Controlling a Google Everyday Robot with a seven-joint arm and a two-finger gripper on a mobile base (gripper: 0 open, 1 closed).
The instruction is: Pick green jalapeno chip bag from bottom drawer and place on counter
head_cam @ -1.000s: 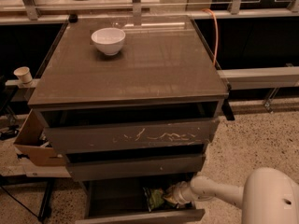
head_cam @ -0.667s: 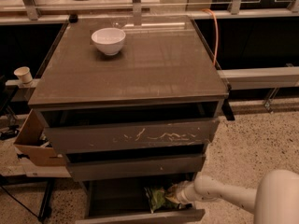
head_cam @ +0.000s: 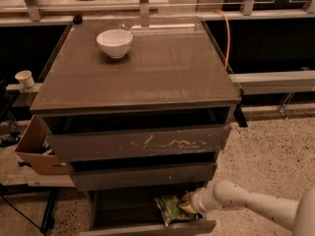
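One pale gripper [head_cam: 188, 203], at the tip of a white tubular robot arm [head_cam: 248, 206], sits inside the open, shallow grey bottom drawer [head_cam: 147, 228], right against the small crinkly green jalapeno chip bag [head_cam: 169, 209]. It is clamped on the bag. The bag lies in the drawer's right half. Above are a white-scratched grey drawer front [head_cam: 133, 144] and the glossy grey-brown counter [head_cam: 162, 68], where a round white bowl [head_cam: 114, 43] stands near the back left.

Three drawers [head_cam: 133, 144], one bowl [head_cam: 114, 42], one chip bag [head_cam: 170, 208], one tool [head_cam: 187, 203] in bottom drawer [head_cam: 147, 228].
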